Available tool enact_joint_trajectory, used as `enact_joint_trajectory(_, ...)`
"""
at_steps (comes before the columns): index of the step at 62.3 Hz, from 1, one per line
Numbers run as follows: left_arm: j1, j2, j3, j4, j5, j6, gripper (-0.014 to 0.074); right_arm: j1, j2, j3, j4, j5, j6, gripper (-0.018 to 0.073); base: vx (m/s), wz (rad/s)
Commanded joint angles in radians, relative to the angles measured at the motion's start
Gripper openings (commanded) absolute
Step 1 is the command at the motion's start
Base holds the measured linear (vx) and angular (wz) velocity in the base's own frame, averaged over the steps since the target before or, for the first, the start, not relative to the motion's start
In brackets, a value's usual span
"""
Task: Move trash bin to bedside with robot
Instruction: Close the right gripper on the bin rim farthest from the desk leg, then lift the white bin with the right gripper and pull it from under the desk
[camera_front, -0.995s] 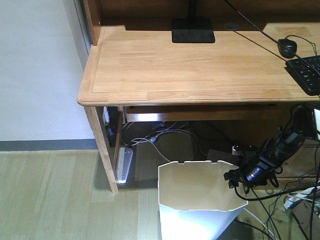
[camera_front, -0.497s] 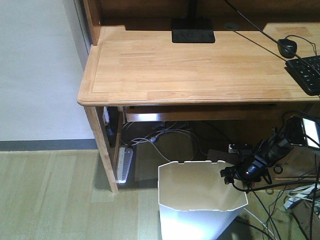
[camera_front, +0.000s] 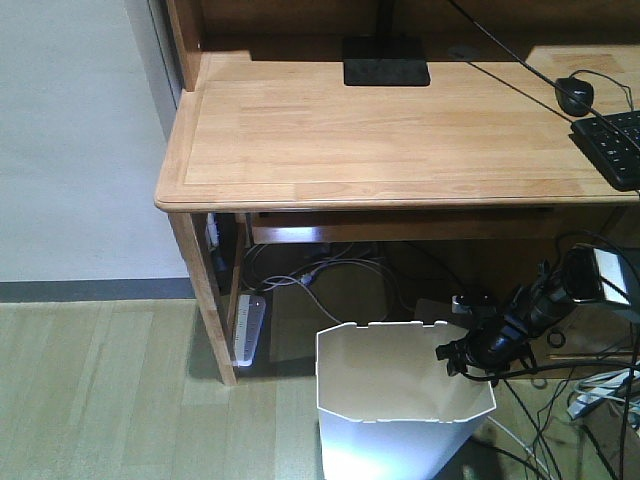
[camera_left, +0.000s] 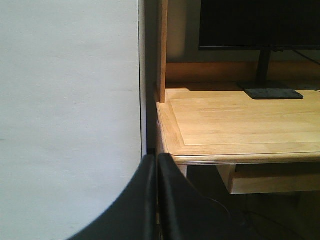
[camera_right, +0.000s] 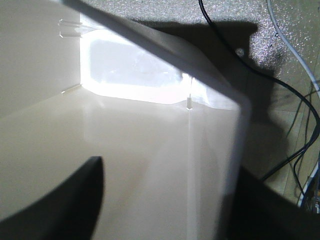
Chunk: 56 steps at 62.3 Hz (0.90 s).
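The white trash bin (camera_front: 400, 400) stands on the floor in front of the desk, its angular rim open upward. My right gripper (camera_front: 452, 358), at the tip of the slim black arm, is at the bin's right rim. In the right wrist view the gripper (camera_right: 170, 172) is open and straddles the bin's wall (camera_right: 150, 145), one finger (camera_right: 75, 200) inside and the other outside. My left gripper (camera_left: 156, 159) is shut and empty, held up facing the desk's left corner. The bed is out of view.
A light wooden desk (camera_front: 380, 130) carries a monitor base (camera_front: 385, 62), mouse (camera_front: 574, 95) and keyboard (camera_front: 615, 145). A desk leg (camera_front: 205, 300) and power strip (camera_front: 248, 325) are left of the bin. Cables (camera_front: 590, 400) lie at right. A white wall (camera_front: 70, 140) is left.
My right arm has moved down at the bin, lowering the gripper onto the right wall. The bin has not moved.
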Motion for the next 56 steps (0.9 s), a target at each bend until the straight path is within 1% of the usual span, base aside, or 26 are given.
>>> enact_joint_trajectory(1,-0.005,-0.010,0.028,-0.003,-0.078,-0.009,-0.0006,-0.007,-0.060,-0.012,0.001,0.019,-0.005,0.0218,0.00,0.00)
enact_joint_trajectory(8,-0.005,-0.010,0.028,-0.003,-0.078,-0.009,-0.0006,-0.013,-0.047,-0.012,0.003,0.028,-0.002,-0.0004,0.00,0.00)
enact_joint_trajectory(9,-0.005,-0.010,0.028,-0.003,-0.078,-0.009,-0.0006,-0.015,-0.046,-0.012,0.005,0.028,0.001,-0.0017,0.00,0.00)
enact_joint_trajectory(23,-0.005,-0.010,0.028,-0.003,-0.078,-0.009,-0.0006,-0.051,-0.052,-0.012,0.035,0.055,0.000,-0.0010,0.00,0.00)
enact_joint_trajectory(30,-0.005,-0.010,0.028,-0.003,-0.078,-0.009,-0.0006,-0.066,-0.074,-0.012,0.063,0.096,-0.068,-0.0010,0.00,0.00)
enact_joint_trajectory(34,-0.005,-0.010,0.028,-0.003,-0.078,-0.009,-0.0006,-0.074,-0.086,-0.011,0.094,0.136,-0.111,-0.0010,0.00,0.00)
enact_joint_trajectory(46,-0.005,-0.010,0.028,-0.003,-0.078,-0.009,-0.0006,-0.086,-0.131,-0.008,0.233,0.253,-0.258,-0.0007,0.00,0.00)
enact_joint_trajectory(50,-0.005,-0.010,0.028,-0.003,-0.078,-0.009,-0.0006,-0.086,-0.152,-0.001,0.259,0.269,-0.282,-0.0007,0.00,0.00)
enact_joint_trajectory(56,-0.005,-0.010,0.028,-0.003,-0.078,-0.009,-0.0006,-0.086,-0.204,0.049,0.302,0.241,-0.326,-0.0006,0.00,0.00)
